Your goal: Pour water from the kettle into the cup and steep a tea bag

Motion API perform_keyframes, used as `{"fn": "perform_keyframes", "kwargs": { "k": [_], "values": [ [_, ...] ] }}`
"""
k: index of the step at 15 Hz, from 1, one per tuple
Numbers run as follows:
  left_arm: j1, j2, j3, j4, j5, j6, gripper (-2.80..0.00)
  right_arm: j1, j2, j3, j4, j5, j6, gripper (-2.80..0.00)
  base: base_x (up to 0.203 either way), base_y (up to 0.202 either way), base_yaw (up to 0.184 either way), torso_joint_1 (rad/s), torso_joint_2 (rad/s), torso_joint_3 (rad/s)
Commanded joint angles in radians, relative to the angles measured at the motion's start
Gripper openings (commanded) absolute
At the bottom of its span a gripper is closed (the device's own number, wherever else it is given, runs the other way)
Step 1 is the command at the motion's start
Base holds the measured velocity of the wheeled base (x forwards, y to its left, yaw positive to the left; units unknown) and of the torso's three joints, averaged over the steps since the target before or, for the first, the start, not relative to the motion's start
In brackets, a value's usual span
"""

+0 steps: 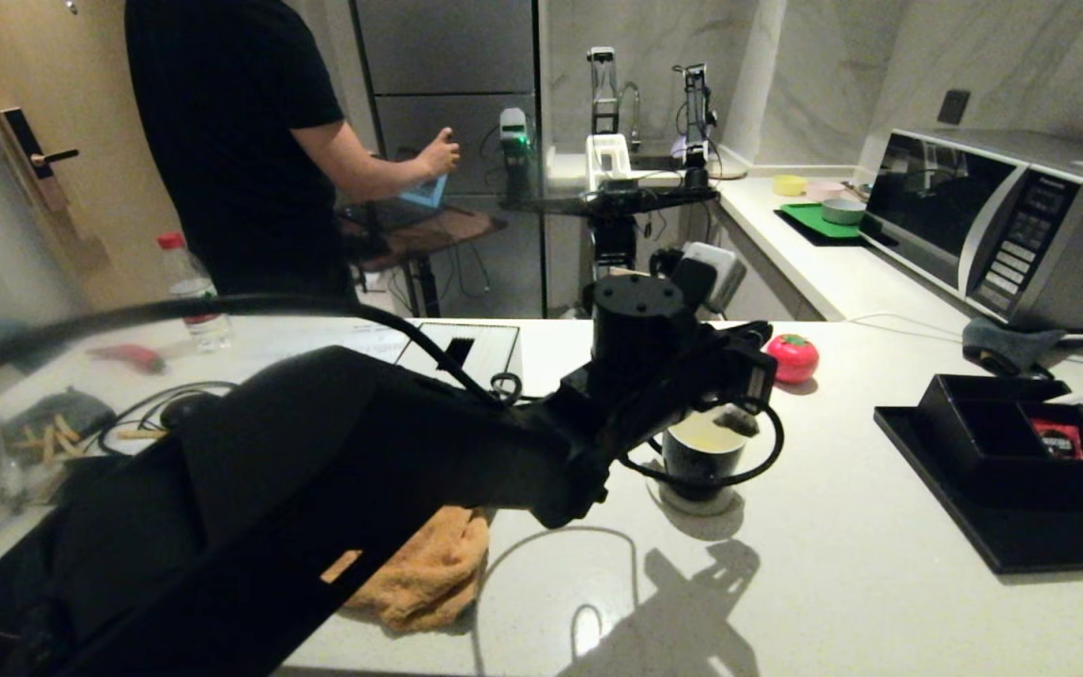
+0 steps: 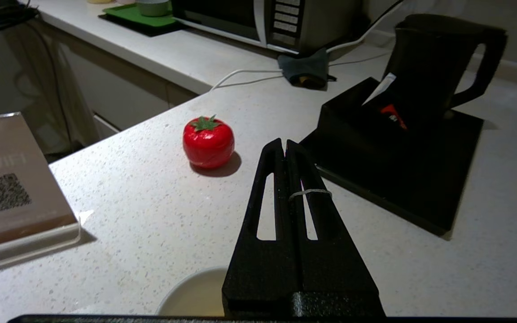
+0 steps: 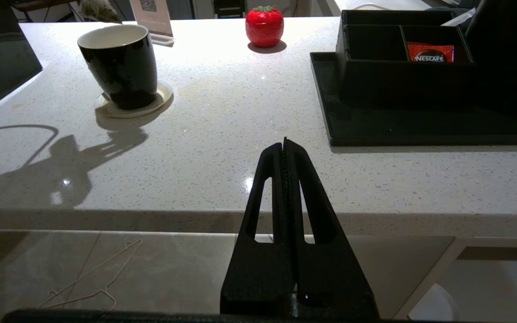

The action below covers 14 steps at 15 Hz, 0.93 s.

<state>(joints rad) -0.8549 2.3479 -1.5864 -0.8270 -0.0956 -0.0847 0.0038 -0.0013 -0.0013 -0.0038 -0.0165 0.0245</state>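
Closest to us in the head view is our left arm [image 1: 316, 489], stretched across the counter [image 1: 833, 564] with the orange cloth [image 1: 429, 574] under it at about 8 o'clock from the cup [image 1: 701, 463]. The left gripper [image 2: 284, 142] is pinched tight, with a thin white string [image 2: 310, 194] looped over one finger. Looks like the tea bag [image 1: 739, 421] dangles from it right over the cup's rim.

The cup already has pale yellowish water [image 1: 703, 435] in it, so we'd say pouring is done and we're in the steeping part. What's left is probably just letting go of the bag.

The kettle [image 2: 438, 58] sits on the black tray [image 2: 375, 179], around 3 o'clock from the cup. It's only properly visible in the left wrist view, and so is the string. The right wrist view alone shows the right gripper [image 3: 284, 142], closed on nothing, parked above the counter edge.
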Motion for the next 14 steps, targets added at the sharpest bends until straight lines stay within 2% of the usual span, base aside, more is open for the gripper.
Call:
{"fn": "perform_keyframes", "kwargs": {
  "k": [1, 9, 14],
  "values": [
    [0.0, 0.021, 0.003, -0.006, 0.015, -0.001, -2.8, 0.001, 0.001, 0.0, -0.001, 0.0, 0.0, -2.8, 0.0, 0.0, 0.0, 0.0, 0.0, 0.0],
    [0.016, 0.133, -0.001, -0.013, 0.021, -0.002, -2.8, 0.001, 0.001, 0.0, -0.001, 0.0, 0.0, -2.8, 0.0, 0.0, 0.0, 0.0, 0.0, 0.0],
    [0.014, 0.138, -0.035, -0.01, 0.021, -0.003, -2.8, 0.001, 0.001, 0.0, -0.001, 0.0, 0.0, -2.8, 0.0, 0.0, 0.0, 0.0, 0.0, 0.0]
  ]
}}
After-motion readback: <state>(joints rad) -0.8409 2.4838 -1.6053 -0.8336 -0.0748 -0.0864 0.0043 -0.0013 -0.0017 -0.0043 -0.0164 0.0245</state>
